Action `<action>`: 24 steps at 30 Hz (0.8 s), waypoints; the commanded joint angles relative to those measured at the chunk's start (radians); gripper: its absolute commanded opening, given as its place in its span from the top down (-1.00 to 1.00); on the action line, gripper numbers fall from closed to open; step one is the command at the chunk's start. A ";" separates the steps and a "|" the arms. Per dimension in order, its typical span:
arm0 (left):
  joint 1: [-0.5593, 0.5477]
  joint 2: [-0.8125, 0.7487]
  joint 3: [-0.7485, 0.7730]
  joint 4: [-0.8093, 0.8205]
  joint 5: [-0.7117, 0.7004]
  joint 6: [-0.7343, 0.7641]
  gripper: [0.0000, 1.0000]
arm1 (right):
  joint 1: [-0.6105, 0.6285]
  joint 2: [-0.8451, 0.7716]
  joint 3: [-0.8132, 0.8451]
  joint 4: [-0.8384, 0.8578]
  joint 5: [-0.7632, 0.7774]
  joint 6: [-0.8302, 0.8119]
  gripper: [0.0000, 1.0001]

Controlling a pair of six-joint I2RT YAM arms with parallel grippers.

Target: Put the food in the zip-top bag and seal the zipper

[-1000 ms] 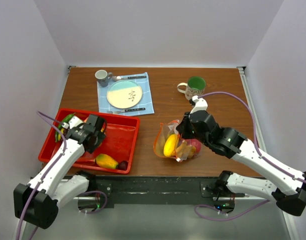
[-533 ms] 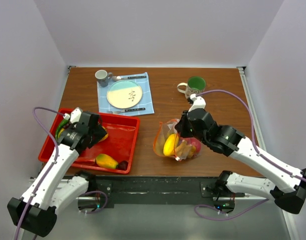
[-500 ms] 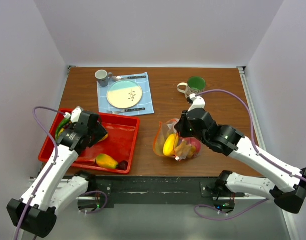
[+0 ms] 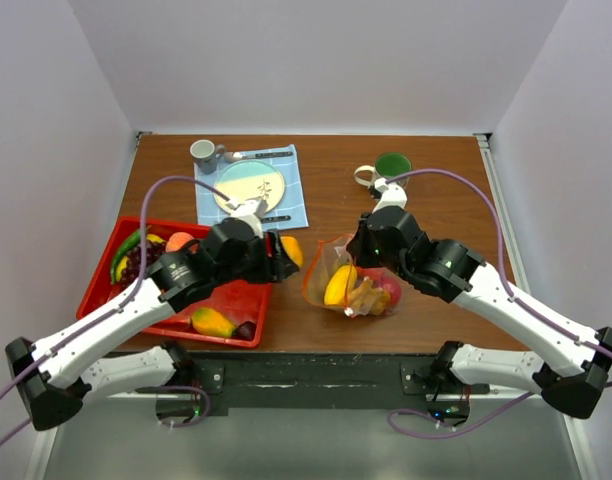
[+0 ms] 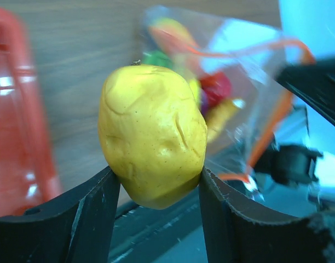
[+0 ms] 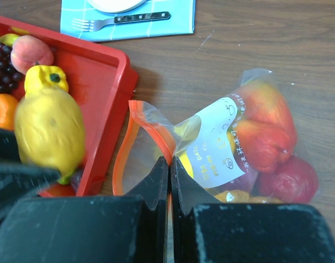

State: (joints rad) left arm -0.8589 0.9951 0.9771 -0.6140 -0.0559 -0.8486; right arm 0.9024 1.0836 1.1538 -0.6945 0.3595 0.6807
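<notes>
My left gripper (image 4: 286, 252) is shut on a lumpy yellow fruit (image 5: 152, 134) and holds it above the right edge of the red tray (image 4: 248, 292), just left of the bag's mouth. The clear zip-top bag (image 4: 358, 285) lies on the table with yellow and red food inside. My right gripper (image 6: 169, 161) is shut on the bag's orange zipper strip (image 6: 151, 118) and lifts the upper lip, so the mouth gapes toward the tray. The held fruit also shows in the right wrist view (image 6: 47, 129). More food lies in the tray: a mango-like piece (image 4: 213, 322), grapes (image 4: 136, 262), an orange (image 4: 179, 241).
A plate (image 4: 249, 188) with cutlery lies on a blue cloth at the back. A grey cup (image 4: 202, 151) stands at its far left corner. A green mug (image 4: 390, 166) stands behind the right arm. A fork (image 6: 121, 19) lies on the cloth's near edge.
My left arm has swung from the tray's left side to its right edge, carrying the yellow fruit toward the bag's mouth. The right gripper has kept hold of the bag's lip, barely moving.
</notes>
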 commanded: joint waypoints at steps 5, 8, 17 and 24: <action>-0.252 0.178 0.132 0.129 0.042 0.013 0.70 | -0.002 -0.030 0.041 -0.020 0.055 0.028 1.00; -0.256 0.212 0.138 0.157 0.051 -0.006 0.70 | -0.002 -0.042 0.040 -0.028 0.059 0.034 1.00; -0.206 0.373 0.230 0.193 0.122 0.014 0.67 | -0.002 -0.105 0.017 -0.057 0.048 0.049 1.00; -0.198 0.450 0.285 0.260 0.202 0.039 -0.58 | -0.002 -0.165 -0.002 -0.105 0.067 0.053 1.00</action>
State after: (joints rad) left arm -1.0538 1.4483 1.2068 -0.4282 0.0875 -0.8425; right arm 0.9024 0.9531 1.1534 -0.7860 0.3908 0.7177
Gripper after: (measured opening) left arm 0.689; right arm 0.011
